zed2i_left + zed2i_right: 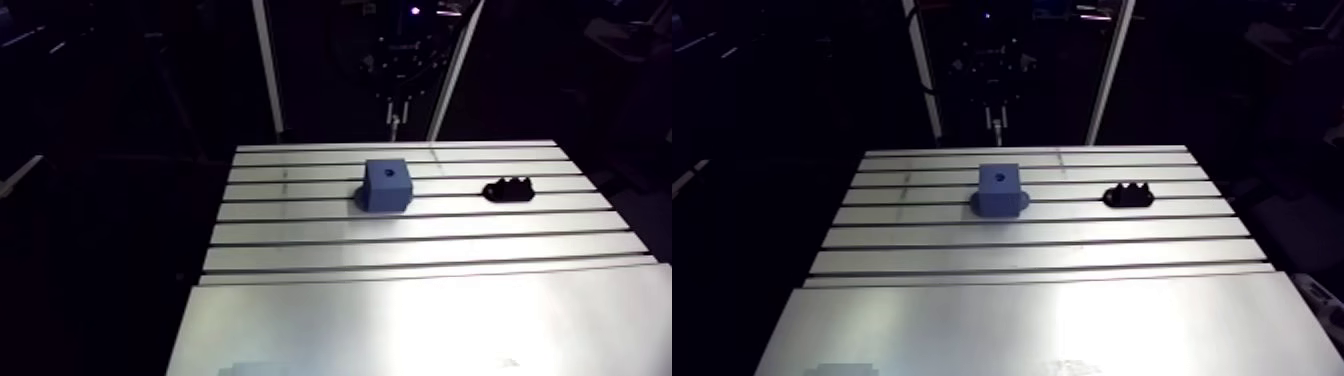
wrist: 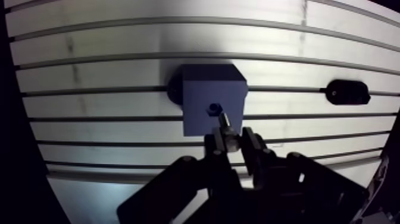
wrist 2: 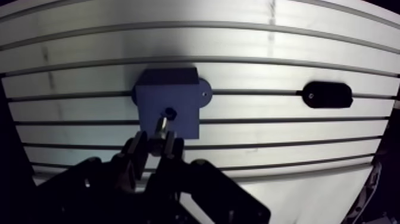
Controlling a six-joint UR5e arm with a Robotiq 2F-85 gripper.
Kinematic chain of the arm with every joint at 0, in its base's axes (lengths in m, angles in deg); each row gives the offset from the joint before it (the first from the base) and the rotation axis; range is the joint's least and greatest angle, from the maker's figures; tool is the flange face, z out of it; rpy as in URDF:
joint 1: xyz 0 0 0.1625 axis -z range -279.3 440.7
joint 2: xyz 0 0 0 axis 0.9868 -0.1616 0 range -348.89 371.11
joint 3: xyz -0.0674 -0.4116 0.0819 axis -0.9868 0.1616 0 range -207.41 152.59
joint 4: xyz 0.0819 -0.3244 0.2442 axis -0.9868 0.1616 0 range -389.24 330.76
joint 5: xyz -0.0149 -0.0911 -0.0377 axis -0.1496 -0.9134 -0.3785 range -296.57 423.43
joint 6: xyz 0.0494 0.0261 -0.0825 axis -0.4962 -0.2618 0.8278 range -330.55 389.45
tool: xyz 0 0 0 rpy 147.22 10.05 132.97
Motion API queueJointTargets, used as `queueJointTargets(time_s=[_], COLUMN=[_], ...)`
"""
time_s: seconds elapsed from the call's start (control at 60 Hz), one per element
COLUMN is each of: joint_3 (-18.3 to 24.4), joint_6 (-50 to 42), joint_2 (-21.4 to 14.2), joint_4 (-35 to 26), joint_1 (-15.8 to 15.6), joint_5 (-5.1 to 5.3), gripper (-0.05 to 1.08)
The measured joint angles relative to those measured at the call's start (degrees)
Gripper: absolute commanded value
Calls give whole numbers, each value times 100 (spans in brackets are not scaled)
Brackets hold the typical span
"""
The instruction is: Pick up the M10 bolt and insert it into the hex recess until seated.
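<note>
**Bolt in the grip, tip still well above the hex recess**

Nearest, the gripper has its 2 fingers closed on the M10 bolt. It seems to clamp the head end, so the bright shank sticks out ahead of the fingertips. As a steel bolt, it should be rigid and light for this gripper. It is also hard and smooth, so it could swivel or slip between the pads if its tip catches an edge. Holding it by the head end looks right, since that leaves the shank free to enter.

Just ahead, the shank tip lies over the top face of the blue block. It is well above the hex recess and not yet in it. The tip does not touch the face.

The block stands on the slotted table, about mid-width and toward the far side. To the block's right, well apart from it, lies a black holder.
</note>
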Motion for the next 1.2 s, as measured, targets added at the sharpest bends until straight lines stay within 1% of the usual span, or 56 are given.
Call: queueJointTargets(time_s=[0.15,0.183,0.233,0.3,0.333,0.867,1.2], joint_3=[-73,-86,-102,-126,-135,-255,-346], joint_6=[51,58,70,83,89,117,220], joint_2=[5,6,7,6,6,0,0], joint_4=[60,66,74,81,84,123,346], joint_1=[9,9,12,20,25,22,43], joint_5=[10,11,12,10,8,1,77], gripper=[71,71,74,75,77,77,77])
